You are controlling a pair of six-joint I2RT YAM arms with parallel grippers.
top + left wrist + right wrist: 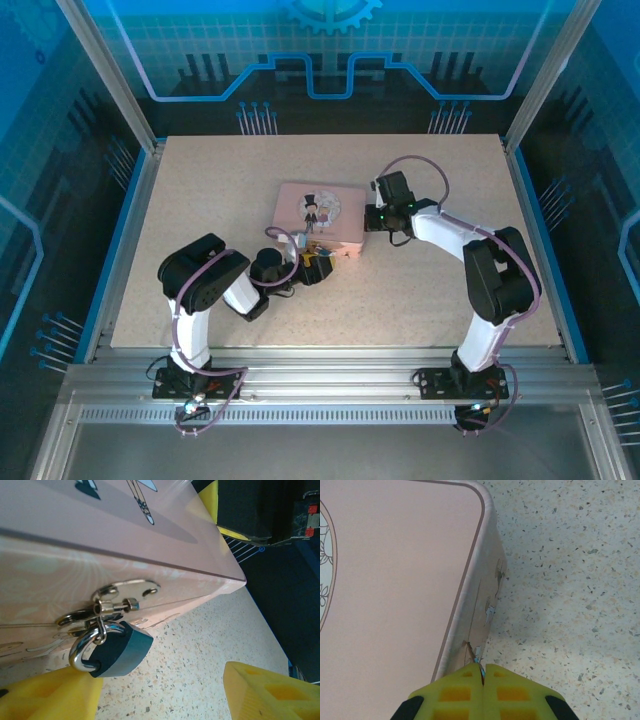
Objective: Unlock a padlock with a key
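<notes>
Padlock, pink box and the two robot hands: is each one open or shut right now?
padlock: looks shut, its loop hooked through the clasp, hanging at the box's front.
clasp: folded down over the front.
pink box: lid closed.
left gripper: open, one yellow finger on each side, below the padlock.
right gripper: shut, tips pressed together at the box's side.

You have a pale speckled counter (pixel 200 190) before you; a pink box (pixel 335 222) with a cartoon couple on its lid lies flat on it, near the middle.
</notes>
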